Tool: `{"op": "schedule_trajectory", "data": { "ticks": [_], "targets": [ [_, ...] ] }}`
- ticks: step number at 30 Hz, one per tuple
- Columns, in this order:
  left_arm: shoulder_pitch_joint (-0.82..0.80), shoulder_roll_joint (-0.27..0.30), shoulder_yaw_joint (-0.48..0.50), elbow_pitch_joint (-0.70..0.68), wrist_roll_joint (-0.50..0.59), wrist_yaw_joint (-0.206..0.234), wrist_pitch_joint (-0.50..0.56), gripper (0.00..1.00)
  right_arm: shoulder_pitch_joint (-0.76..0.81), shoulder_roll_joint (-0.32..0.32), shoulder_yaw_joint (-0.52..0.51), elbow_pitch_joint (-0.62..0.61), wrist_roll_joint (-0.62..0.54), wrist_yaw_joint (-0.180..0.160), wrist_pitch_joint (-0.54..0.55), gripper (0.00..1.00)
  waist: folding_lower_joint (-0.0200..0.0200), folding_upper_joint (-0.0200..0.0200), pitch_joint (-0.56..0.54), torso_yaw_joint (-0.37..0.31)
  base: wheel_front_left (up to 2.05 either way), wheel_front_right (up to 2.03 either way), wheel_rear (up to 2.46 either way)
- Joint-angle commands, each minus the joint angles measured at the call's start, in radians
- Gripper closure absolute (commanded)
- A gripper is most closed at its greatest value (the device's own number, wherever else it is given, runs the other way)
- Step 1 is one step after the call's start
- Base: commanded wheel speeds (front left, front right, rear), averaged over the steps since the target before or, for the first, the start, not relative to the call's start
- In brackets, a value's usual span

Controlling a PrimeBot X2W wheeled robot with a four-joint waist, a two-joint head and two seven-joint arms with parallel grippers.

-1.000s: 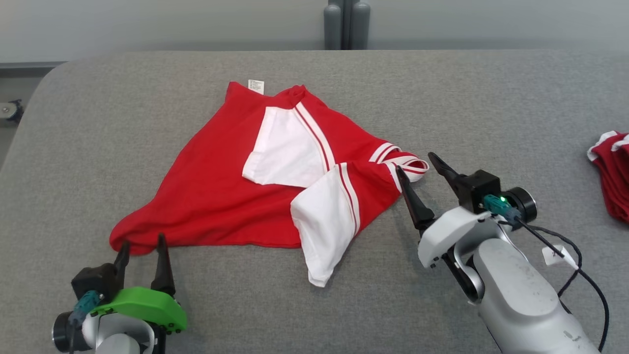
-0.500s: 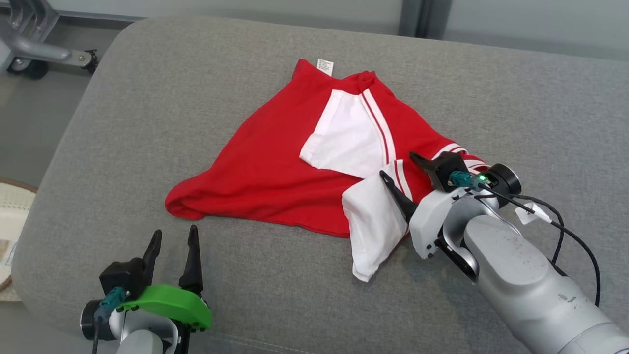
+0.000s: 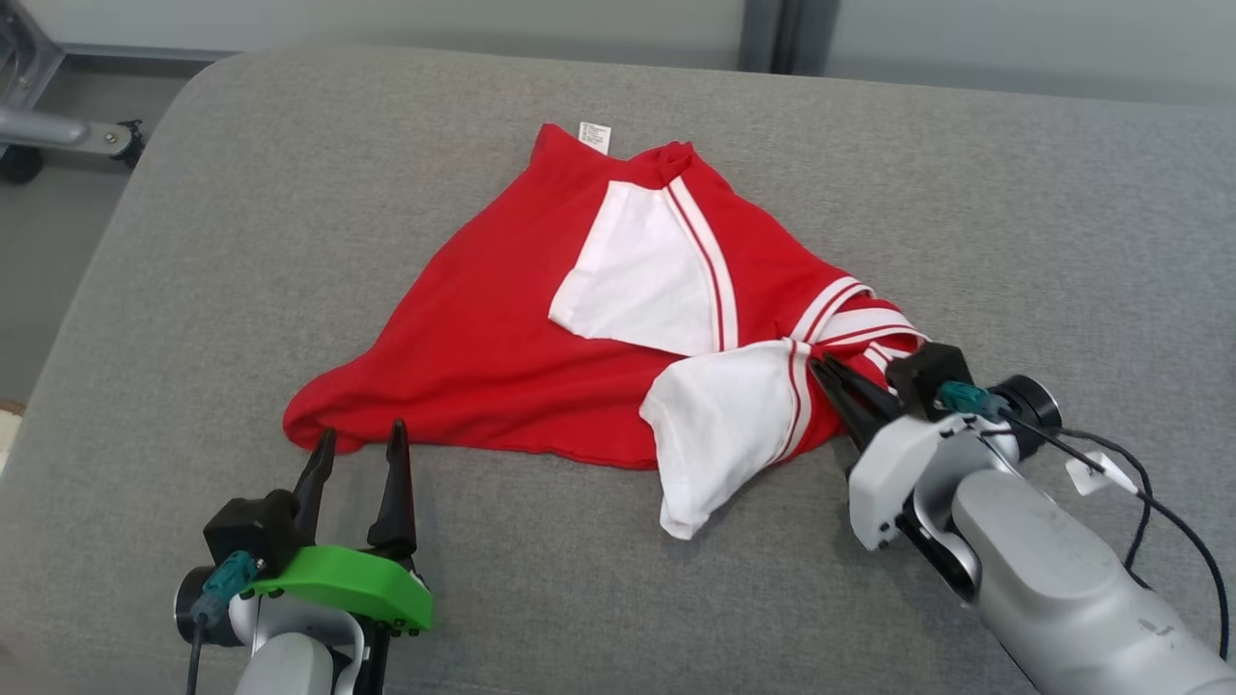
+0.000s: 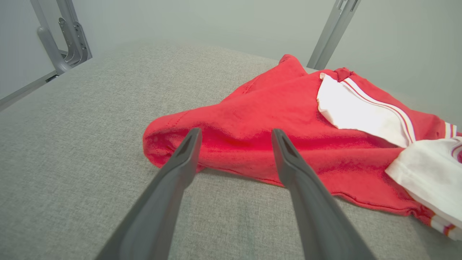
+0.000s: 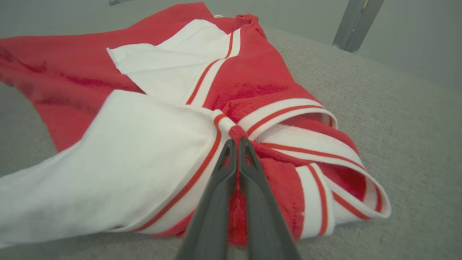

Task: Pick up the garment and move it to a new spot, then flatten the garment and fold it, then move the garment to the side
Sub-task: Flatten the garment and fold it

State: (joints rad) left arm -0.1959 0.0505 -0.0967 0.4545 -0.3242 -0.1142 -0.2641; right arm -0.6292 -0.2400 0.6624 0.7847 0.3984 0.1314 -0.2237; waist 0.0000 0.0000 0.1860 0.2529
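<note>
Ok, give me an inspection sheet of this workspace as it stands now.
Surface: grey fabric-covered table, with a rounded corner at the far left.
Job's things: red and white garment, lying crumpled and not yet flattened; its label is at the far corner.
Clutter: nothing seen.
Grippers: left gripper open, tips at the garment's near red hem, contact cannot be told. Right gripper shut on the garment beside the striped ribbing.
Cables: dark cable with a white tag loops off the right wrist, away from the garment.
Surroundings: grey metal frame at the far left; grey post behind the table.
</note>
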Motion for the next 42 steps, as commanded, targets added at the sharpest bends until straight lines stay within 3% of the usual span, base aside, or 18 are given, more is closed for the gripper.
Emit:
{"op": "schedule_trajectory", "data": {
  "ticks": [1, 8, 9, 10, 18, 19, 24, 30, 42],
  "targets": [
    [0.001, 0.001, -0.003, -0.007, -0.009, -0.004, 0.0, 0.0, 0.039, -0.012, -0.018, -0.006, 0.018, -0.002, -0.015, 1.0, 0.0, 0.0, -0.023, -0.047, 0.0, 0.0, 0.0],
    [0.008, 0.001, -0.03, -0.005, -0.013, 0.001, 0.0, 0.0, 0.172, -0.053, -0.114, -0.016, 0.041, -0.002, -0.037, 0.97, 0.0, 0.0, -0.046, -0.131, 0.0, 0.0, 0.0],
    [0.006, 0.001, -0.036, -0.004, -0.014, 0.002, 0.0, 0.0, 0.186, -0.057, -0.132, -0.017, 0.04, -0.002, -0.039, 0.58, 0.0, 0.0, -0.047, -0.138, 0.0, 0.0, 0.0],
    [0.005, 0.001, -0.041, -0.002, -0.014, 0.003, 0.0, 0.0, 0.198, -0.06, -0.151, -0.021, 0.038, -0.002, -0.041, 0.0, 0.0, 0.0, -0.048, -0.144, 0.0, 0.0, 0.0],
    [0.011, 0.002, -0.068, 0.005, -0.028, 0.009, 0.0, 0.0, 0.279, -0.028, -0.294, -0.242, -0.026, -0.001, -0.041, 0.0, 0.0, 0.0, -0.05, -0.144, 0.0, 0.0, 0.0],
    [0.016, 0.001, -0.073, 0.01, -0.026, 0.008, 0.0, 0.0, 0.276, -0.014, -0.273, -0.295, -0.037, -0.001, -0.041, 0.0, 0.0, 0.0, -0.048, -0.136, 0.0, 0.0, 0.0],
    [0.014, 0.001, -0.081, 0.018, -0.035, 0.009, 0.0, 0.0, 0.248, 0.008, -0.136, -0.337, -0.018, -0.001, -0.033, 0.0, 0.0, 0.0, -0.045, -0.112, 0.0, 0.0, 0.0],
    [0.023, 0.001, -0.088, 0.019, -0.047, 0.016, 0.0, 0.0, 0.27, -0.015, 0.001, -0.328, 0.021, -0.001, -0.003, 0.0, 0.0, 0.0, -0.046, -0.101, 0.0, 0.0, 0.0],
    [0.008, 0.001, -0.102, 0.016, -0.06, 0.019, 0.0, 0.0, 0.22, -0.031, 0.055, -0.2, -0.034, -0.001, 0.012, 0.0, 0.0, 0.0, -0.037, -0.098, 0.0, 0.0, 0.0]
  ]
}}
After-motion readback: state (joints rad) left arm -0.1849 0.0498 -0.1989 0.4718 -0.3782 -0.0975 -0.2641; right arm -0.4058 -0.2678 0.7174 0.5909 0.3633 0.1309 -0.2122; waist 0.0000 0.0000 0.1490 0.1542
